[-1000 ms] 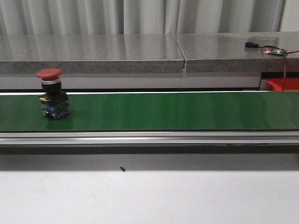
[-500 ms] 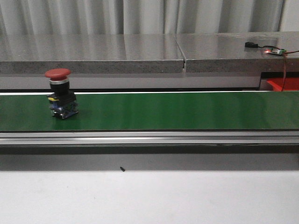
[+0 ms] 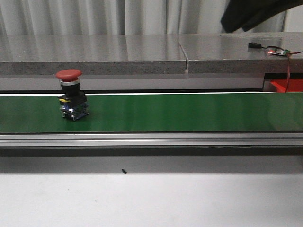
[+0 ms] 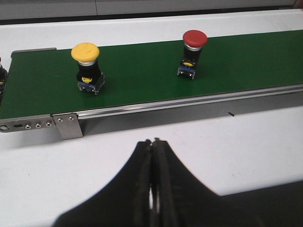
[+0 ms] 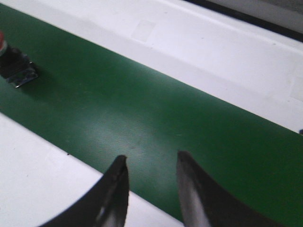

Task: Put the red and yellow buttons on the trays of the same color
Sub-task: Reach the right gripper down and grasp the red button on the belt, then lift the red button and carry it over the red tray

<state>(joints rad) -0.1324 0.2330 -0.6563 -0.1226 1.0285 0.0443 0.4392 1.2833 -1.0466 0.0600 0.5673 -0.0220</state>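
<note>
My left black two-fingered gripper (image 4: 155, 179) hangs with its jaws pressed flat together, the fingertips meeting along a thin seam, nothing between them. My right black two-fingered gripper (image 5: 150, 187) has its jaws parted, a clear gap between the two curved fingers (image 5: 116, 189), nothing held. In the front view a dark part of my right arm (image 3: 251, 14) shows at the upper right corner.
</note>
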